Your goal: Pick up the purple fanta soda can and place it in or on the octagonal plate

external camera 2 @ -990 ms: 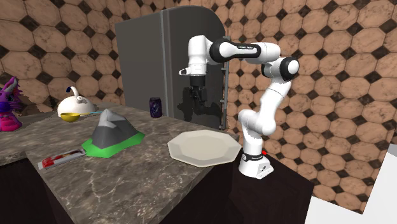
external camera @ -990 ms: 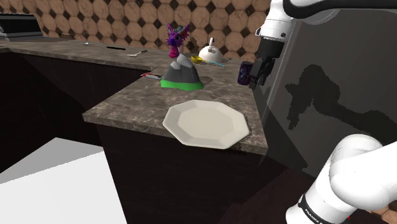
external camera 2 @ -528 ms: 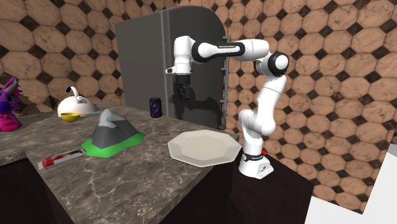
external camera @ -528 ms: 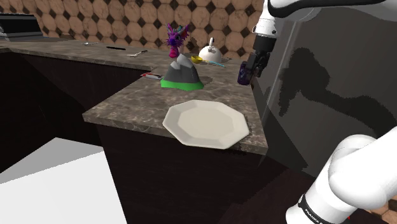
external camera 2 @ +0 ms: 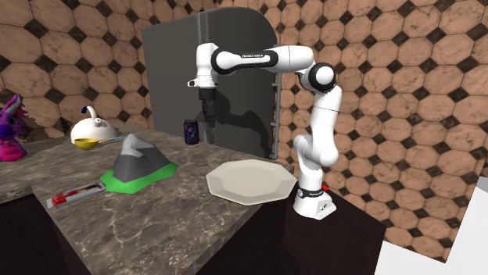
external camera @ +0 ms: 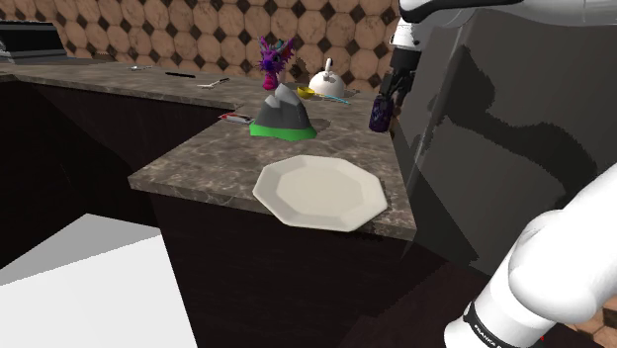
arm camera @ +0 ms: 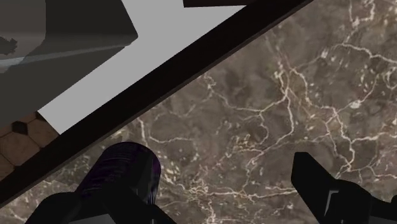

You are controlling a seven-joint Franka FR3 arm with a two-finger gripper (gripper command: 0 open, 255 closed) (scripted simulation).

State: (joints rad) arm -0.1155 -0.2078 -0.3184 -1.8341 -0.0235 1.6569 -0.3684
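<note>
**A:** While the arm [external camera 2: 258, 58] reaches over the back of the worktop [external camera: 203, 158], how do the jaws stand?

**B:** Spread. In the wrist view the two black fingers [arm camera: 327, 191] are apart, with bare marbled stone between them. Nothing is pinched.

**A:** Can?

**B:** Purple can [external camera 2: 190, 131], upright on the worktop, close to its back edge. It is beside the jaws and off-centre. In the wrist view its dark purple side [arm camera: 124, 173] shows right beside one finger and well apart from the other. Cannot tell whether that finger touches it. In the second exterior view the jaws are down beside the can, a little to that view's right, in front of a grey cabinet [external camera 2: 172, 70].

**A:** Plate?

**B:** White octagonal plate [external camera: 319, 191], flat on the worktop, well apart from the jaws. It lies on the stand's side of them, near the front edge.

**A:** Anything else near the jaws?

**B:** A grey peak-shaped toy on a green base [external camera: 283, 111]. It is apart from the can and farther from the jaws than the can is. Beyond it are a white rounded dish [external camera 2: 92, 131] and a purple figure [external camera: 273, 54], both well apart from the jaws.
</note>
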